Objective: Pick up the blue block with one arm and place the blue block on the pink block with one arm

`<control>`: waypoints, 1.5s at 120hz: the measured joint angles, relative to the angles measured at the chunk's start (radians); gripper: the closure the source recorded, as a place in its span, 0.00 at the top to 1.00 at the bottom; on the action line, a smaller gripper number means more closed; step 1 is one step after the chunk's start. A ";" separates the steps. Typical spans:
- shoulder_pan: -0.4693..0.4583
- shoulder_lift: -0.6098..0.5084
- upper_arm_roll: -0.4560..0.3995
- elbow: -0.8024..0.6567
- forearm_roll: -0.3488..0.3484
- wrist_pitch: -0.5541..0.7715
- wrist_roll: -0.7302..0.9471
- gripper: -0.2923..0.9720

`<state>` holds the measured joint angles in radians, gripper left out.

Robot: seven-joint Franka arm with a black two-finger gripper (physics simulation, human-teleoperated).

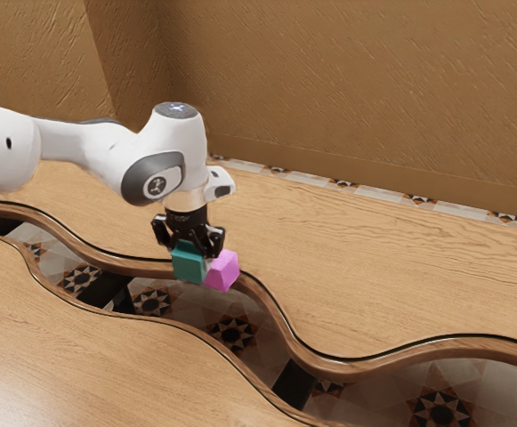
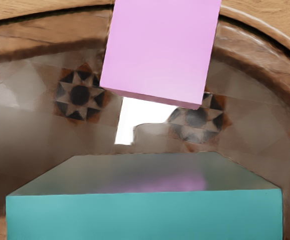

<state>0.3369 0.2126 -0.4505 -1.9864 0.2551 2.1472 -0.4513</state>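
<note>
In the exterior view my gripper (image 1: pixel 190 249) points down at the wavy front edge of the far wooden table (image 1: pixel 374 258). It is shut on the blue block (image 1: pixel 188 264), a teal cube that shows in the wrist view as a wide blurred slab (image 2: pixel 145 210) just under my hand. The pink block (image 1: pixel 223 270) is a small gap away from the blue block's side toward the exterior view's right, at about the same height. It stands tilted at the table's rim. In the wrist view the pink block (image 2: pixel 159 47) lies beyond the blue one, with floor tiles showing under its near edge.
A curving gap (image 1: pixel 240 334) with patterned floor tiles runs between the far table and a second wooden table (image 1: pixel 62 365) in front. A textured brown wall (image 1: pixel 356 80) stands behind. Bare wood stretches toward the exterior view's right.
</note>
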 joint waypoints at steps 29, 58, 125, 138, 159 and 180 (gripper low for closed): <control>0.005 0.126 0.000 0.147 -0.037 0.002 0.080 0.53; 0.005 0.179 0.018 0.209 -0.036 -0.009 0.215 0.53; -0.001 0.297 0.018 0.355 -0.033 -0.082 0.440 0.53; -0.004 0.296 0.017 0.355 -0.032 -0.086 0.442 0.53; -0.004 0.297 0.017 0.355 -0.032 -0.090 0.433 0.53; -0.005 0.297 0.018 0.355 -0.029 -0.092 0.402 0.53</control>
<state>0.3324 0.5100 -0.4326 -1.6311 0.2266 2.0555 -0.0489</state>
